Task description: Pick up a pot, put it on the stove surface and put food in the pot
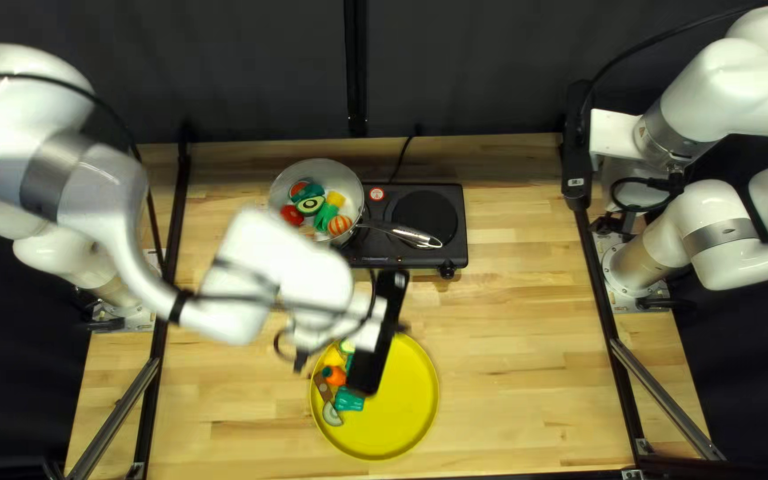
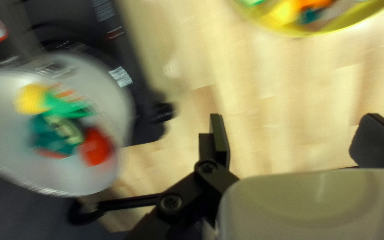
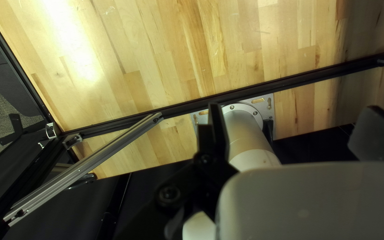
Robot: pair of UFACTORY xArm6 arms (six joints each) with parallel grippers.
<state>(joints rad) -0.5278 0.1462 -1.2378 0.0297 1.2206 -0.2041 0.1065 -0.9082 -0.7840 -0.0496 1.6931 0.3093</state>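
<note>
My left gripper (image 1: pixel 379 333) hangs over the far left edge of the yellow plate (image 1: pixel 402 404) in the top left view. The grey pot (image 1: pixel 295 178) is at the left end of the black stove (image 1: pixel 451 253), with several toy foods in it, including a red tomato (image 1: pixel 292 215) and an avocado half (image 1: pixel 309 205). In the left wrist view my left gripper (image 2: pixel 297 138) is open and empty, beside the pot (image 2: pixel 5 146). At the table's right edge is my right gripper (image 1: pixel 577 142); its wrist view shows the gripper (image 3: pixel 294 133) open with nothing held.
Several toy foods lie on the plate's left side, among them an orange piece (image 1: pixel 334 375) and a teal piece (image 1: pixel 349 399). The pot's handle (image 1: pixel 415 236) extends right over the stove. Below my right gripper are a black rail (image 3: pixel 245 91) and my right arm's base (image 3: pixel 245 129).
</note>
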